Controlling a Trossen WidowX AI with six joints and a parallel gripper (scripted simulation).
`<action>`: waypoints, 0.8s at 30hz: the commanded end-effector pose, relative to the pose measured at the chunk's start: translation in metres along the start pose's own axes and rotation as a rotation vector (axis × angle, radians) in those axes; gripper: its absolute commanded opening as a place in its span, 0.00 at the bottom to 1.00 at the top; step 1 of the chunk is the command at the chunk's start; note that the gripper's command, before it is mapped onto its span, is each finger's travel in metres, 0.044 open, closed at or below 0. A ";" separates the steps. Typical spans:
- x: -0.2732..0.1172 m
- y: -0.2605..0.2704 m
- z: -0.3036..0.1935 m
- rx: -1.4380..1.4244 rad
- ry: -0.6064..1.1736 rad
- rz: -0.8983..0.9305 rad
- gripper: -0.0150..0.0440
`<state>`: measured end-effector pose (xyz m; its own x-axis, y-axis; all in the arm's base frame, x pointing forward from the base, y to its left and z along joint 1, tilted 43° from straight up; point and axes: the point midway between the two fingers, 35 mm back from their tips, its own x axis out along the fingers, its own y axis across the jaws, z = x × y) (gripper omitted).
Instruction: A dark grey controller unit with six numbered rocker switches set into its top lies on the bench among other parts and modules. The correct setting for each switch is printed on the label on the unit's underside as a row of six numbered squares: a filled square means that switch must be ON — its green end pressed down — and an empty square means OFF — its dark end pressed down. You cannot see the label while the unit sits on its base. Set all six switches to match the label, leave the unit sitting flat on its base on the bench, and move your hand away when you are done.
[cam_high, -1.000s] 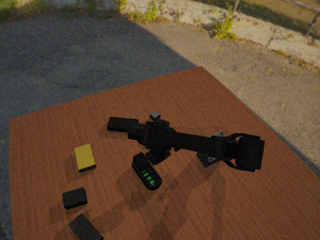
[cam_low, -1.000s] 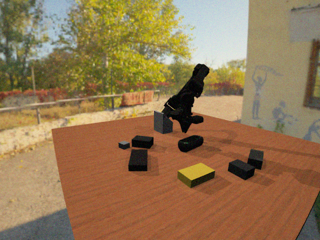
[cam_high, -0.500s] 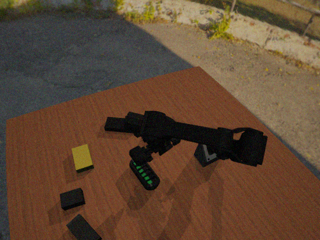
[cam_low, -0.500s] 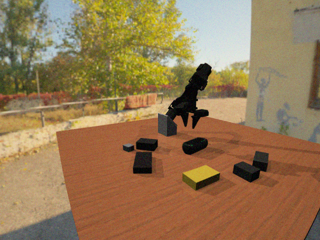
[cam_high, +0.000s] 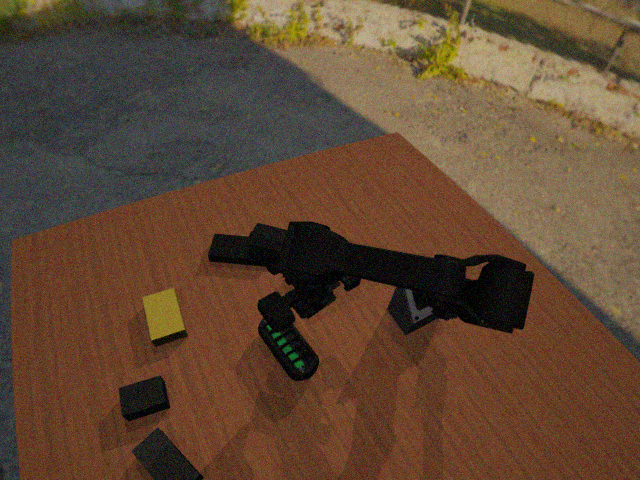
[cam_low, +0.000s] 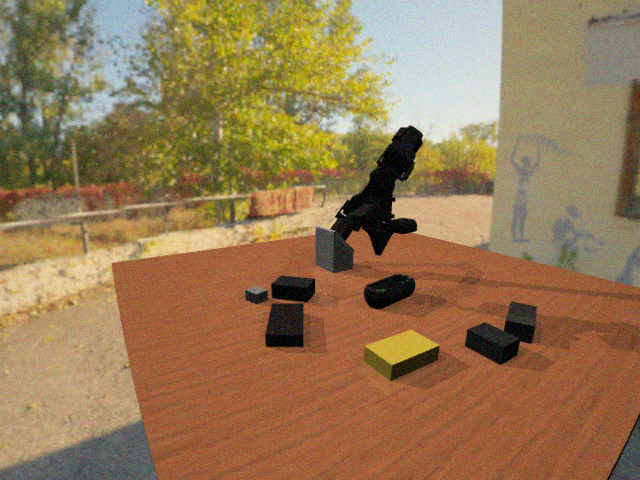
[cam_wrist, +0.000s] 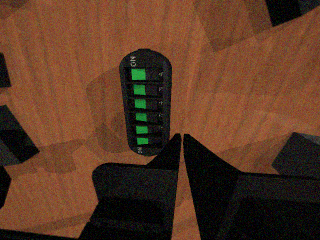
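The dark grey controller unit (cam_high: 289, 349) (cam_low: 389, 291) (cam_wrist: 150, 104) sits on its base, switches up. In the wrist view, green shows at the ON-side end of all six switches, and the other ends are dark. Which end of each is pressed down is too small and dim to tell. The underside label is hidden. My gripper (cam_low: 378, 252) (cam_wrist: 181, 138) is shut and empty. Its fingertips hang above the bench, appearing beside the unit's lower right end in the wrist view, not touching it. In the top view the gripper body covers the unit's far end.
A yellow block (cam_high: 163, 315) (cam_low: 402, 348) lies on the bench. Two dark blocks (cam_high: 143, 397) (cam_low: 492, 342) lie near each other. Two other black blocks (cam_low: 293, 288) lie near a small grey cube (cam_low: 256, 295). A grey slanted block (cam_low: 330, 250) (cam_wrist: 300, 155) stands near the arm.
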<state>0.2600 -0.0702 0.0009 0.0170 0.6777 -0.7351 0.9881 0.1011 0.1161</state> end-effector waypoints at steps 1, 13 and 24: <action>0.000 0.000 0.000 0.000 0.000 0.000 0.39; 0.000 0.000 0.000 0.000 0.000 0.000 0.92; 0.046 -0.013 0.047 -0.010 -0.001 0.263 0.69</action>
<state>0.2666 -0.0781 -0.0327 0.1668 0.6710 -0.7224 0.9691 0.0235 0.2456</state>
